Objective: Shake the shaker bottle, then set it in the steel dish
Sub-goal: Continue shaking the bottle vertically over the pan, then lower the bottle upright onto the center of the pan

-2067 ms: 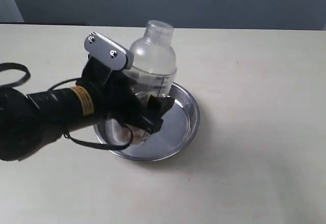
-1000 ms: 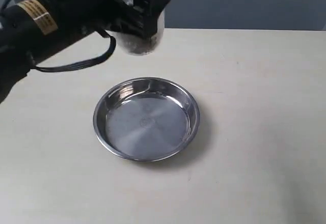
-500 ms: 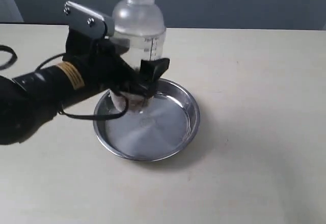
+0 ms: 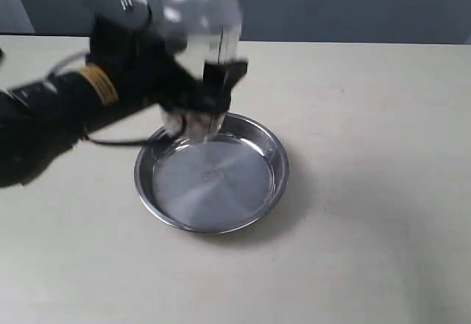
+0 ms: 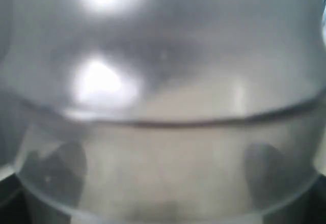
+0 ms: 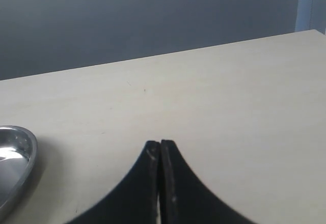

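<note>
The shaker bottle (image 4: 202, 26), clear frosted plastic with a domed top and black marks, is held upright in the air over the far left rim of the steel dish (image 4: 254, 199). It is motion-blurred. My left gripper (image 4: 200, 96) is shut on the bottle's lower body, one black finger (image 4: 227, 77) showing on its right side. The left wrist view is filled by the frosted bottle (image 5: 163, 107), with the finger pads as dark shapes behind its wall. My right gripper (image 6: 160, 143) is shut on nothing, over bare table to the right of the dish (image 6: 15, 158).
The dish sits on a pale beige table (image 4: 368, 155). A dark grey wall (image 4: 331, 4) runs behind the table's far edge. The left arm's black body (image 4: 51, 118) reaches in from the left side above the table.
Over two seconds the bottle has gone up, down and up again above the dish. Since half a second ago it has risen slightly and is blurred. The right gripper's earlier position is not shown.
</note>
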Robot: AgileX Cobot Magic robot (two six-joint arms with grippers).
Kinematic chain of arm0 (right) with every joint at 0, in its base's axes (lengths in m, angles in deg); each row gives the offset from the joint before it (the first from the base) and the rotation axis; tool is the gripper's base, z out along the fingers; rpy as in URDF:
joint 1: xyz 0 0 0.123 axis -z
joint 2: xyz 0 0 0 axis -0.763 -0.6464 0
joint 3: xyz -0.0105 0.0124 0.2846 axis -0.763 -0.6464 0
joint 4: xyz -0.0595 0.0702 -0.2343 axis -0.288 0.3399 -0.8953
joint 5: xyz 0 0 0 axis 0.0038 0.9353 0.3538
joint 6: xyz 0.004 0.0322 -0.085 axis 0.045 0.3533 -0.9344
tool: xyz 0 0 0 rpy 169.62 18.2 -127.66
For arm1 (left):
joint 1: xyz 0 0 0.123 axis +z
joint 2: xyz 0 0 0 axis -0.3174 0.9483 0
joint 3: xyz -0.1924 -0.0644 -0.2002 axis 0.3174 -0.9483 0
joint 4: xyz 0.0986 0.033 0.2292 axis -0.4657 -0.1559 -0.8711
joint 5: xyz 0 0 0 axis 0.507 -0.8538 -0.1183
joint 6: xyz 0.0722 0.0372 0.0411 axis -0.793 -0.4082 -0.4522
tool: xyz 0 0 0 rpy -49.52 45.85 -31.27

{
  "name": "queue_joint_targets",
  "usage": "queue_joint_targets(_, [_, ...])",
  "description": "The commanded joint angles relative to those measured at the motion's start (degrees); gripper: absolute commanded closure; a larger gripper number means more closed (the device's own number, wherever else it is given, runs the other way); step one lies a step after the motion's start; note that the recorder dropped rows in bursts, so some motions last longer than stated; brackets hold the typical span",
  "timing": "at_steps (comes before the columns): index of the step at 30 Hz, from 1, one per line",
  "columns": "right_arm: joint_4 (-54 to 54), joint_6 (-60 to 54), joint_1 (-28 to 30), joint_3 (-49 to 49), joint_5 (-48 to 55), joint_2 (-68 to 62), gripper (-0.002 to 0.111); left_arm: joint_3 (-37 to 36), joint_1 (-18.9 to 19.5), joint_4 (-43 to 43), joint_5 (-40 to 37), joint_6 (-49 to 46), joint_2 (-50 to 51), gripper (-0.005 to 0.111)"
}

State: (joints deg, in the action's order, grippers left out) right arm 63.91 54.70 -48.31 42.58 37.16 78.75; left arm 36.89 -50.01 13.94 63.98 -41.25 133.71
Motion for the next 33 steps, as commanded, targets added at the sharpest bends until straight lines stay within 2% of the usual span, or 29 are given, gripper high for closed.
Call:
queue_joint_targets(1, [-0.3,0.0,0.3,-0.1,-0.4,0.2,0.109,2.9,0.0,-0.7,-3.4,-1.4,-3.8,0.106])
queue_joint_targets(3, [-0.3,0.0,0.3,-0.1,-0.4,0.2,0.109,-1.5,0.0,1.6,-3.0,-1.2,0.9,0.106])
queue_joint_targets(5, [-0.3,0.0,0.3,-0.1,-0.4,0.2,0.109,-4.1,0.0,4.0,2.4,0.8,4.3,0.106])
queue_joint_targets(7, [-0.3,0.0,0.3,-0.1,-0.4,0.2,0.109,-3.4,0.0,1.3,7.4,1.5,2.7,0.106])
queue_joint_targets(9, [-0.3,0.0,0.3,-0.1,-0.4,0.2,0.109,0.2,0.0,-1.8,9.2,1.4,-1.8,0.106])
queue_joint_targets(12, [-0.3,0.0,0.3,-0.1,-0.4,0.2,0.109,4.5,0.0,-2.5,2.2,-0.4,-5.7,0.106])
queue_joint_targets(15, [-0.3,0.0,0.3,-0.1,-0.4,0.2,0.109,0.3,0.0,-0.3,-2.3,0.2,0.3,0.106])
queue_joint_targets(18, [-0.3,0.0,0.3,-0.1,-0.4,0.2,0.109,-5.4,0.0,1.3,4.1,4.9,7.5,0.106])
queue_joint_targets(22, [-0.3,0.0,0.3,-0.1,-0.4,0.2,0.109,-5.5,0.0,-3.1,15.8,5.7,7.9,0.106])
queue_joint_targets(27, [-0.3,0.0,0.3,-0.1,-0.4,0.2,0.109,-4.1,0.0,1.6,19.2,-1.5,10.3,0.106])
queue_joint_targets(33, [-0.3,0.0,0.3,-0.1,-0.4,0.2,0.109,-4.1,0.0,2.7,28.1,3.7,17.8,0.106])
